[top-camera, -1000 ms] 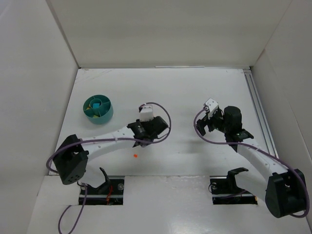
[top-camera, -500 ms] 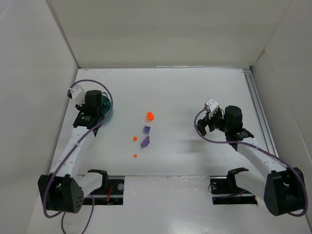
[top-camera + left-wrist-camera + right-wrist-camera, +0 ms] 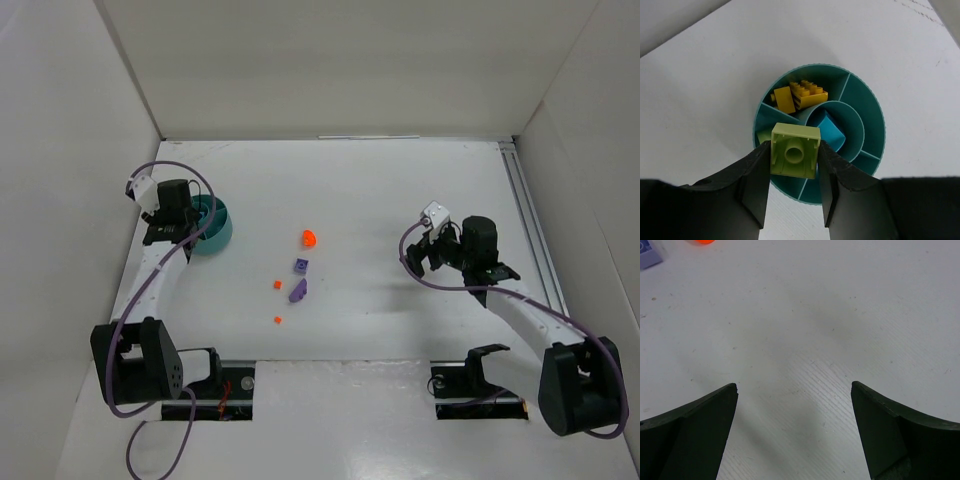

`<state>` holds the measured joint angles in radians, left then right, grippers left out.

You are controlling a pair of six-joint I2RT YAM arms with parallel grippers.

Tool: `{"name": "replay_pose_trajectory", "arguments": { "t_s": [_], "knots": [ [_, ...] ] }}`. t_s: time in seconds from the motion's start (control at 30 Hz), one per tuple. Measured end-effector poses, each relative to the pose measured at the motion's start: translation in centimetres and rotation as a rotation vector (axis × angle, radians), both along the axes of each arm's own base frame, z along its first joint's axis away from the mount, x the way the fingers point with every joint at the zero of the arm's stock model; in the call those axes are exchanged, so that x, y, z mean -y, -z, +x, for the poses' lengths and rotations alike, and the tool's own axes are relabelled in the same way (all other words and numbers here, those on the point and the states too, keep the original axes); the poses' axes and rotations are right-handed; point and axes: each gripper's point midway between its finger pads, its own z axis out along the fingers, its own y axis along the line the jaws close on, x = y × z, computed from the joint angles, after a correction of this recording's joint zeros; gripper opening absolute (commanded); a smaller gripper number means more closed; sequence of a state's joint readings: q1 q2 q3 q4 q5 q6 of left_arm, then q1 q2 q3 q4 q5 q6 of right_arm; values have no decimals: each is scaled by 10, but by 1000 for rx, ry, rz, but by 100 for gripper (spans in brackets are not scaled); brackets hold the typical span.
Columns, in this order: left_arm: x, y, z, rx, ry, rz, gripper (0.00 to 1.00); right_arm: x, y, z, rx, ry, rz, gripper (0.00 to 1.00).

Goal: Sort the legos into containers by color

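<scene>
Fingers, left: left fingers of the left gripper stand narrow, clamped on both flanks of the lime green brick; its hollow underside, with one round tube, faces the wrist camera.
Brick position: held over the teal tub, within the outline of the tub's rim in the wrist view; whether it touches that rim cannot be told.
Tub: round, short, wedge compartments around a centre ring; stands near the table's left edge, toward the far-left corner.
Tub contents: yellow-orange bricks, two, touching, in one far wedge; cyan brick, tilted, inside the centre ring; green piece in the wedge just beside the left finger, mostly hidden.
Loose pieces: mid-table, well apart from the tub. Orange rounded piece farthest back; purple square brick just nearer; purple wedge nearer again; small orange bit just left of the wedge; second orange bit closest to the near edge.
Fingers, right: right gripper stands wide, nothing between its fingers; it hangs over bare surface on the right half of the table, well apart from the loose pieces.
Surface: white table, matte, with fine scuffs and specks in the right wrist view.
Rail: metal rail along the table's right edge.
Room: white panels close the left, far and right sides.
Cables: purple cables loop along both arms.
</scene>
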<state>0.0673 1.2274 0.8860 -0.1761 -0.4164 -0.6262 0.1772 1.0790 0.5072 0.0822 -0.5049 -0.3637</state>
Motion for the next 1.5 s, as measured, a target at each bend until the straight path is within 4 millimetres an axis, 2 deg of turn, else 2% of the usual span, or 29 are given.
{"name": "replay_pose_trajectory", "arguments": {
  "t_s": [0.13, 0.3, 0.67, 1.1, 1.33, 1.43, 1.5],
  "knots": [
    [1, 2, 2, -11, 12, 1, 23, 0, 4, 0, -14, 0, -2, 99],
    [3, -1, 4, 0, 31, 3, 32, 0, 9, 0, -29, -3, -3, 99],
    [8, -9, 9, 38, 74, 6, 35, -1, 10, 0, -33, -7, -2, 99],
    [6, 0, 9, 13, 70, 1, 37, 1, 10, 0, -33, -1, -1, 99],
    [6, 12, 10, -21, 65, -7, 37, 1, 10, 0, -32, -1, -1, 99],
    [6, 17, 9, -34, 63, -10, 38, 1, 9, 1, -32, 0, -1, 99],
    [5, 18, 9, -38, 61, -9, 44, 1, 9, 1, -31, 0, -1, 99]
  ]
}}
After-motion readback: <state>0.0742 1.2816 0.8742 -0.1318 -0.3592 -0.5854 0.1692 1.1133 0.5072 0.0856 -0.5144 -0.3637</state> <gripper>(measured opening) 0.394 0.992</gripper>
